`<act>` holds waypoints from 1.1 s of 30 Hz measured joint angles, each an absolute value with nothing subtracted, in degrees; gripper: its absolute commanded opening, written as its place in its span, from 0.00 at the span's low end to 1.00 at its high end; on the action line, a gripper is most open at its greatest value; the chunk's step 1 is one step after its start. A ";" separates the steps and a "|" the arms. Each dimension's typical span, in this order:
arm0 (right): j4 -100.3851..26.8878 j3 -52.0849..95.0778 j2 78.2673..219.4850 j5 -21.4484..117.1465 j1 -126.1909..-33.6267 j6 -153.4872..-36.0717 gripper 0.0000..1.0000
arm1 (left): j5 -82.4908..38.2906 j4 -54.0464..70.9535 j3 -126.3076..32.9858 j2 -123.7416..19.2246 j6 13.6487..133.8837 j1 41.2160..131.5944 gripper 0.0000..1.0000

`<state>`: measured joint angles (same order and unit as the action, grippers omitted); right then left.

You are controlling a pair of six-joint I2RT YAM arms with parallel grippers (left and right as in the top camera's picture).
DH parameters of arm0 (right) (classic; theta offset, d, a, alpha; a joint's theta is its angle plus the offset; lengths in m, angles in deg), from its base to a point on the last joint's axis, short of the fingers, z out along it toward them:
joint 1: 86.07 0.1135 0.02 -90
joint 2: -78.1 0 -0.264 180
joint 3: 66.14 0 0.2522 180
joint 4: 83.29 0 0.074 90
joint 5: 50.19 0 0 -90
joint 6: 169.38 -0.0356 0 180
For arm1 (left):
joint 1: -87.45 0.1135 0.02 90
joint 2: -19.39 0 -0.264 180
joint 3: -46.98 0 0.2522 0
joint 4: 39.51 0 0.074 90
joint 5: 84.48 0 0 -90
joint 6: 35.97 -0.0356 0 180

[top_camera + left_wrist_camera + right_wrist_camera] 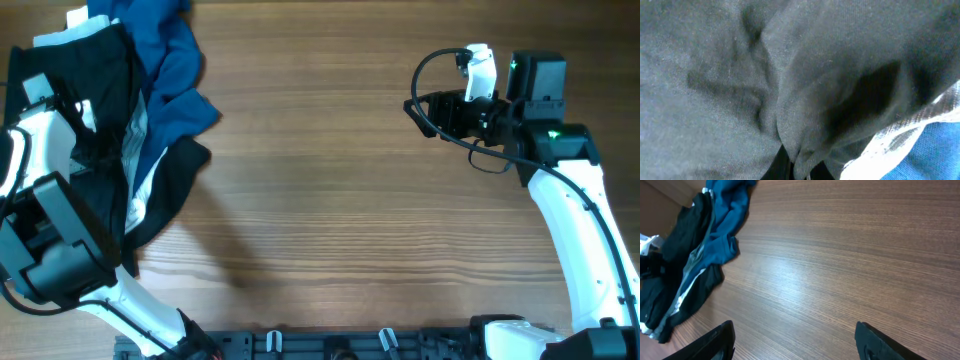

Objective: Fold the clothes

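- Left gripper [801,167] looks to be pinching a fold of the black shorts [175,180], which are heaped at the counter's [330,220] far-left corner.
- Right gripper [794,325] hangs spread and empty, well apart from the heap.
- Blue top [170,60] lies tangled over the shorts.
- Nothing looks folded yet; the whole job is left.
- No container shows.

The wooden counter [340,210] is warm brown, with a fine straight grain running from its left edge to its right, and a soft glare lies across its middle. Along its near edge runs a dark rail [300,348] carrying a few small pale clips [383,337]. Beyond the edge by the far left corner, the right wrist view shows a plain brown surface [660,195].
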<state>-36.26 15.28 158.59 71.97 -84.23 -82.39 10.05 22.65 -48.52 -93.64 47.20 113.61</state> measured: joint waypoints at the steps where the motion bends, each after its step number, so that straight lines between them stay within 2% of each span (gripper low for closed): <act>1: -36.26 15.28 158.59 71.97 -84.23 -82.39 0.76 | 10.23 23.44 -49.00 -93.58 47.46 113.37 0.04; 9: -35.58 15.28 158.59 71.97 -84.23 -83.09 0.75 | 10.99 32.90 -56.69 -86.61 48.55 108.91 0.05; 10: -35.43 15.28 158.59 71.97 -84.23 -83.24 0.75 | 10.73 33.08 -57.24 -84.90 48.73 108.34 0.14; 11: -35.19 15.28 158.59 71.97 -84.23 -83.26 0.75 | 10.40 33.25 -57.63 -83.48 48.79 107.90 0.31; 13: -34.75 15.28 158.59 71.97 -84.23 -83.26 0.76 | 9.70 33.64 -58.25 -81.03 48.82 107.44 0.38; 15: -34.31 15.28 158.59 71.99 -84.23 -83.28 0.76 | 9.20 34.28 -58.86 -80.12 49.17 107.31 0.08; 16: -34.14 15.28 158.59 71.97 -84.23 -83.28 0.76 | 9.05 34.43 -58.94 -80.07 49.34 107.33 0.04; 21: -33.68 15.28 158.59 71.97 -84.23 -83.28 0.76 | 8.63 34.85 -58.90 -80.97 49.21 107.33 0.04; 24: -33.48 15.28 158.59 71.97 -84.23 -83.28 0.76 | 8.39 34.89 -58.27 -82.32 49.30 107.33 0.35; 27: -33.48 15.28 158.59 71.99 -84.23 -83.28 0.76 | 6.75 34.87 -56.63 -84.44 49.19 107.33 0.45; 31: -33.35 15.28 158.59 71.97 -84.23 -83.28 0.76 | 3.95 34.52 -54.18 -87.63 49.41 107.33 0.41; 32: -33.35 15.28 158.59 71.99 -84.23 -83.28 0.76 | 3.58 34.47 -53.90 -88.16 49.38 107.33 0.38; 33: -33.35 15.28 158.59 71.99 -84.23 -83.28 0.76 | 3.39 34.47 -53.76 -88.42 49.47 107.33 0.24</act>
<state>-33.35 15.28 158.59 71.99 -84.23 -83.28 3.39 34.47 -53.76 -88.42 49.47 107.33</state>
